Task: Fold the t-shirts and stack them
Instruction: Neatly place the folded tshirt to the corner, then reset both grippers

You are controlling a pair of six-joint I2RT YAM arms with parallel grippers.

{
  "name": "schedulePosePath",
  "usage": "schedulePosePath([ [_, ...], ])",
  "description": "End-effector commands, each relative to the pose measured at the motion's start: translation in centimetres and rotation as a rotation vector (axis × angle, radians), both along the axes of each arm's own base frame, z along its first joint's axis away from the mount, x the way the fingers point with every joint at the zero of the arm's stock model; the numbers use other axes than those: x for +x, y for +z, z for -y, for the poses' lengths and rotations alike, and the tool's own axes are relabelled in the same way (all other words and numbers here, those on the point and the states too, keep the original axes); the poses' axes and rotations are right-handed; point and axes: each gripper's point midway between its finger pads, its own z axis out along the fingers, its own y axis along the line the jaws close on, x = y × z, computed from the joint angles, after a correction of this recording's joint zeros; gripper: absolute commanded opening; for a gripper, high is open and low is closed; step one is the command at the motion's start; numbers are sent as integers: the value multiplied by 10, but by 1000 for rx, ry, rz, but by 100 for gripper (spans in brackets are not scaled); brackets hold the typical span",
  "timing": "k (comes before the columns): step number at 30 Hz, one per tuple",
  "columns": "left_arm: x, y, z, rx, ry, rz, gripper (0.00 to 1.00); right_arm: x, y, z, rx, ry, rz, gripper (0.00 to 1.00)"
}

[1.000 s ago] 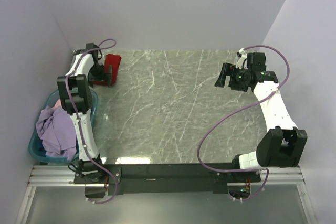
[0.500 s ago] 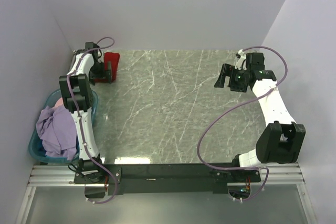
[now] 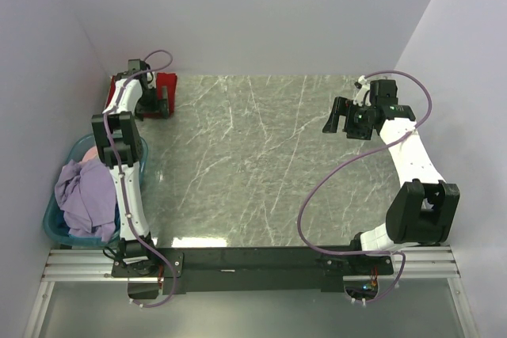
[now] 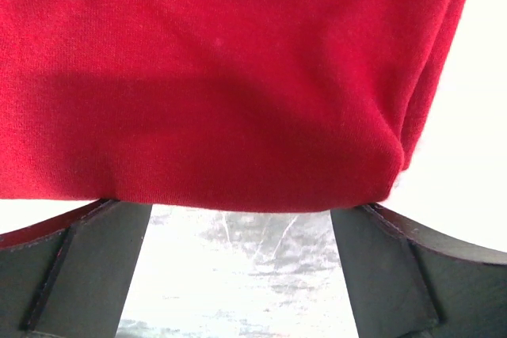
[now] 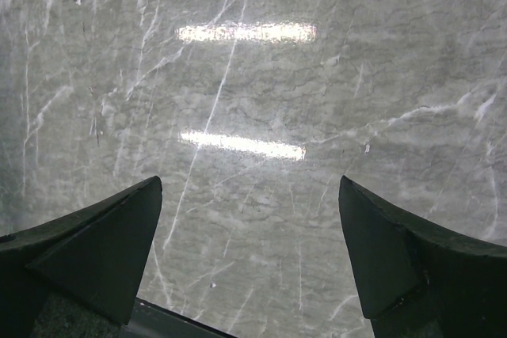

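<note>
Near left, a lavender shirt [image 3: 83, 199] is left heaped in the basket [image 3: 51, 225], not yet folded. Over the bare surface [image 3: 253, 164], the right fingers [image 3: 333, 120] are held wide apart, empty. At the far left corner, the red shirt [image 3: 166, 83] has been nudged farther back. The left fingers [image 3: 161, 105] are spread wide against its edge, gripping nothing, so the stack's first piece seems parked.

Red t-shirt [image 4: 222, 77] cropped top/sides, pink cloth [image 3: 92, 152], poss. shirt, mostly buried
</note>
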Motion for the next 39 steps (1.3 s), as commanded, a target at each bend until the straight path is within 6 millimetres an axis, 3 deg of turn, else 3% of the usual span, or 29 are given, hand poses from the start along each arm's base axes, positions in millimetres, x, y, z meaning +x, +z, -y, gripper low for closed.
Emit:
schedulePosePath([
  [1, 11, -22, 2, -18, -23, 10, 99, 11, 12, 2, 12, -9, 39, 98],
  [8, 16, -9, 2, 44, -101, 40, 99, 10, 15, 1, 14, -2, 44, 99],
  [9, 19, 10, 6, 53, -118, 74, 99, 10, 17, -1, 16, 7, 49, 99],
  [11, 10, 21, 11, 65, -151, 79, 99, 10, 22, -2, 16, 13, 59, 99],
  [12, 10, 53, 15, 77, -161, 138, 99, 9, 25, -1, 13, 18, 62, 99],
  [14, -5, 69, 20, 69, -174, 148, 99, 10, 37, -1, 4, 28, 93, 98],
  [15, -14, 96, 22, 69, -180, 182, 99, 10, 43, 0, -1, 30, 107, 98],
  [20, -46, 175, 37, 31, -202, 281, 99, 8, 71, 4, -30, 45, 181, 99],
  [22, -59, 189, 48, 16, -222, 286, 99, 3, 80, 4, -30, 59, 192, 99],
  [23, -68, 210, 59, 5, -249, 331, 99, 1, 84, 1, -25, 85, 202, 99],
  [28, -107, 227, 93, 8, -301, 389, 99, -26, 89, -6, -34, 169, 192, 99],
  [29, -116, 245, 103, 13, -322, 449, 99, -31, 88, -5, -50, 188, 195, 99],
  [30, -128, 229, 108, 3, -326, 419, 99, -38, 81, -5, -55, 196, 173, 99],
  [32, -149, 235, 120, -17, -350, 455, 99, -49, 79, -4, -81, 217, 184, 99],
  [33, -162, 212, 127, -44, -357, 418, 99, -54, 67, 1, -100, 206, 161, 99],
  [34, -172, 204, 136, -87, -380, 415, 99, -60, 68, 1, -110, 205, 182, 99],
  [35, -184, 203, 142, -103, -398, 428, 99, -66, 53, 1, -114, 211, 168, 99],
  [36, -197, 179, 145, -117, -409, 382, 99, -70, 48, 1, -118, 216, 172, 99],
  [38, -213, 172, 149, -146, -387, 378, 100, -79, 42, 0, -123, 222, 190, 99],
  [39, -223, 158, 151, -154, -390, 349, 99, -86, 29, -1, -120, 224, 168, 99],
])
